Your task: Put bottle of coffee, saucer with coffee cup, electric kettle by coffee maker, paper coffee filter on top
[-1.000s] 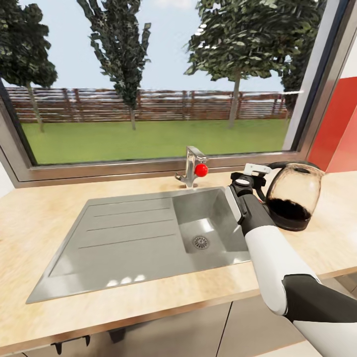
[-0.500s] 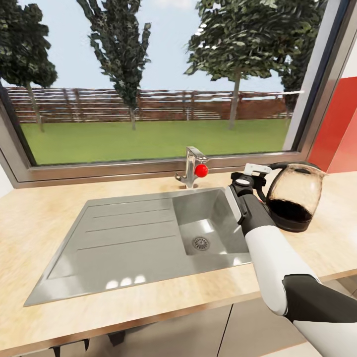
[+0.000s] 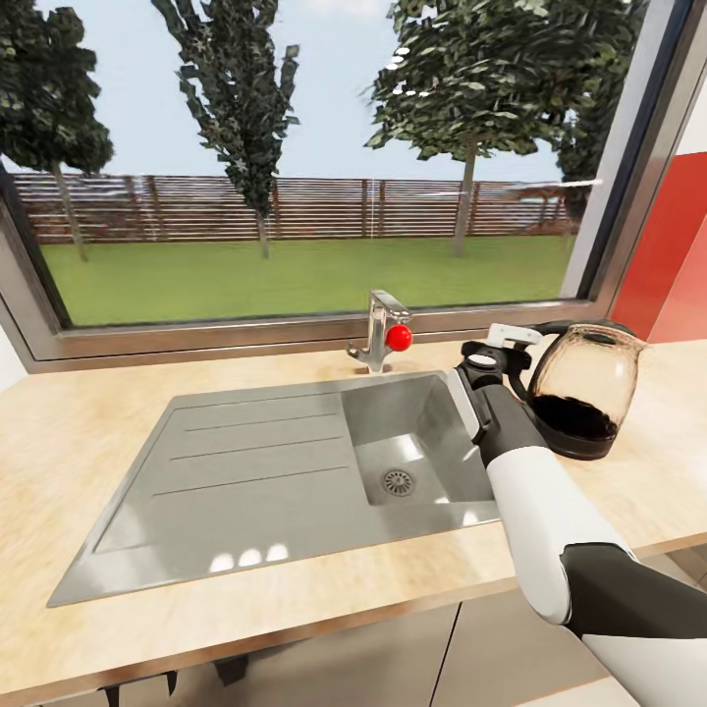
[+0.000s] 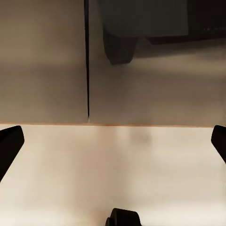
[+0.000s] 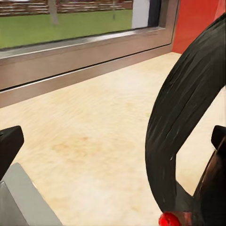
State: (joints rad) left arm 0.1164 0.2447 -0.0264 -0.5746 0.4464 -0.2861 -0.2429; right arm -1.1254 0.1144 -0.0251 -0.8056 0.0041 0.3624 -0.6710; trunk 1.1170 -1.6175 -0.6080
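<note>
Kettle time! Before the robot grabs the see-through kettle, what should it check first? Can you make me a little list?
1. Electric kettle standing upright on the kitchen countertop: ok.
2. Right gripper close to the kettle's black loop handle: ok, the handle shows between the fingertips in the right wrist view.
3. Right gripper open wide enough: ok, both fingertips sit far apart at that view's edges.
4. Handle already squeezed: not ok, the fingers are not touching it yet.
5. Kettle away from the sink edge: ok, it rests on wood to the sink's right.
6. Coffee maker spot ready: cannot tell.
</note>
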